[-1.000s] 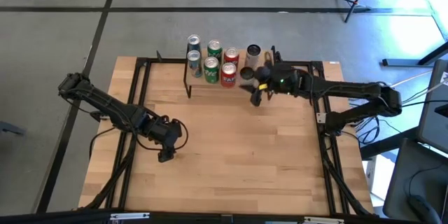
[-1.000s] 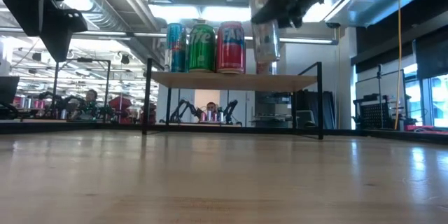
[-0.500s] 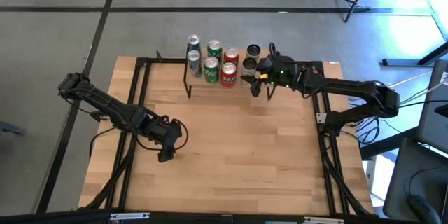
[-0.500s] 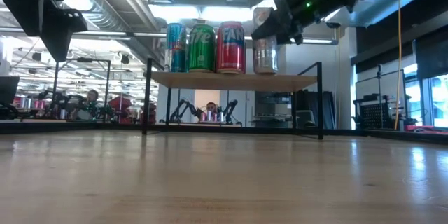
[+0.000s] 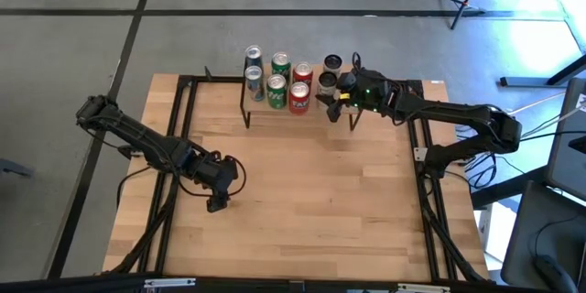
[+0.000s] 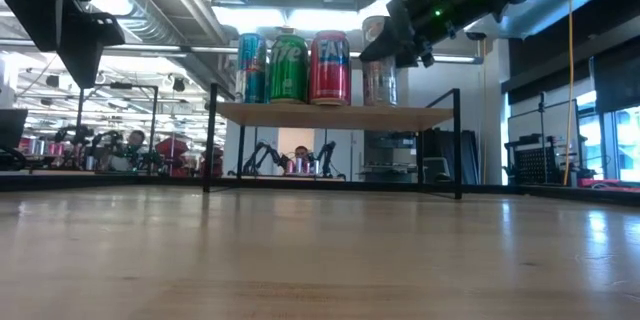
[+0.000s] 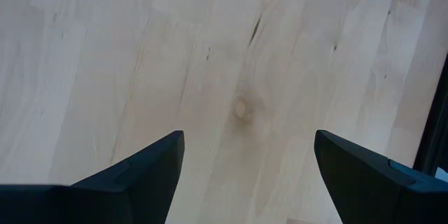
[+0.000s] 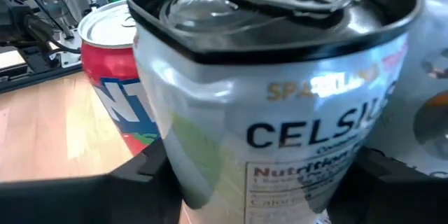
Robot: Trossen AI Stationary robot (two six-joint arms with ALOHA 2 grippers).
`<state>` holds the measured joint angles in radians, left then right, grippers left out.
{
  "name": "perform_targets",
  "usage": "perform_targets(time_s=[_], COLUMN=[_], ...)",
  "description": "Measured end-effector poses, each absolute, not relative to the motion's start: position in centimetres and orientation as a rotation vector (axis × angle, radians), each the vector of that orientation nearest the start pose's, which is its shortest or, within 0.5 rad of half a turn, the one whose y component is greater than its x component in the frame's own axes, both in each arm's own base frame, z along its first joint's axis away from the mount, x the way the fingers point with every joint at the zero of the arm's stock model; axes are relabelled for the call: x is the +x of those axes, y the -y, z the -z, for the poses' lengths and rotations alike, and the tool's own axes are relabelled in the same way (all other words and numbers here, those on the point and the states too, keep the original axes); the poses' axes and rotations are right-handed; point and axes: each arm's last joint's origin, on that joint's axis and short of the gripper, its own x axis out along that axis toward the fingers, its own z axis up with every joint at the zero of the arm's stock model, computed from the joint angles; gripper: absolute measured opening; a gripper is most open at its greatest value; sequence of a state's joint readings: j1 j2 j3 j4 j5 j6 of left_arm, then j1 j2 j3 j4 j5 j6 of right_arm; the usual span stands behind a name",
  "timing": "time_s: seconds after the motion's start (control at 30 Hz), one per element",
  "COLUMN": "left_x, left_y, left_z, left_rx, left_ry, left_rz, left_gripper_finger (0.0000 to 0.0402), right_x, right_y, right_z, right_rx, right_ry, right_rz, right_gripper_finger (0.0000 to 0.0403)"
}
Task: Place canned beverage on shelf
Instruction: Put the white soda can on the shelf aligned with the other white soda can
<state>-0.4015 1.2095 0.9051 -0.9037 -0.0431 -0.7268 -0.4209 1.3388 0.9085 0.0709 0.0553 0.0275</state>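
The silver Celsius can [image 5: 328, 81] stands on the shelf [image 5: 311, 110] in the high view, right of the red can [image 5: 298, 98]; the right gripper [image 5: 335, 94] reaches it, while the left gripper [image 5: 218, 203] hovers over the worktop [image 5: 302, 201]. Low view: can [image 6: 378, 72] upright on the plank. Left wrist: fingers [image 7: 143, 175] spread, empty. Right wrist: fingers [image 8: 105, 192] flank the can [image 8: 280, 105]; grip cannot be told.

arms: dark, jointed | right arm [image 5: 458, 119]: green lights | left pincer [image 7: 245, 175]: dark tapered fingers

Silver can [image 8: 280, 105] upright on shelf [image 6: 335, 114]
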Motion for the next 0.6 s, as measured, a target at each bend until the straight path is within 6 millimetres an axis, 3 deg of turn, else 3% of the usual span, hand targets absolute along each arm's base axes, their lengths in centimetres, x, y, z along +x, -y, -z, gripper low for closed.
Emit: perform_targets(time_s=[0.17, 0.3, 0.6], left_x=[19.6, 19.6, 19.6], left_y=[8.2, 8.2, 8.2], left_z=[-24.4, -24.4, -24.4], left_rx=[-0.366, -0.366, -0.366], left_ry=[-1.222, -1.222, -1.221], left_rz=[-0.128, -0.128, -0.128], left_gripper_finger=[0.0306, 0.0306, 0.0306], right_x=[27.1, 27.0, 25.6], right_y=[12.3, 12.3, 11.7], right_z=[-27.7, -27.8, -29.8], right_rx=[0.083, 0.082, 0.072], right_ry=[-0.37, -0.369, -0.302], right_rz=[0.488, 0.493, 0.505], right_gripper_finger=[0.0338, 0.0384, 0.0382])
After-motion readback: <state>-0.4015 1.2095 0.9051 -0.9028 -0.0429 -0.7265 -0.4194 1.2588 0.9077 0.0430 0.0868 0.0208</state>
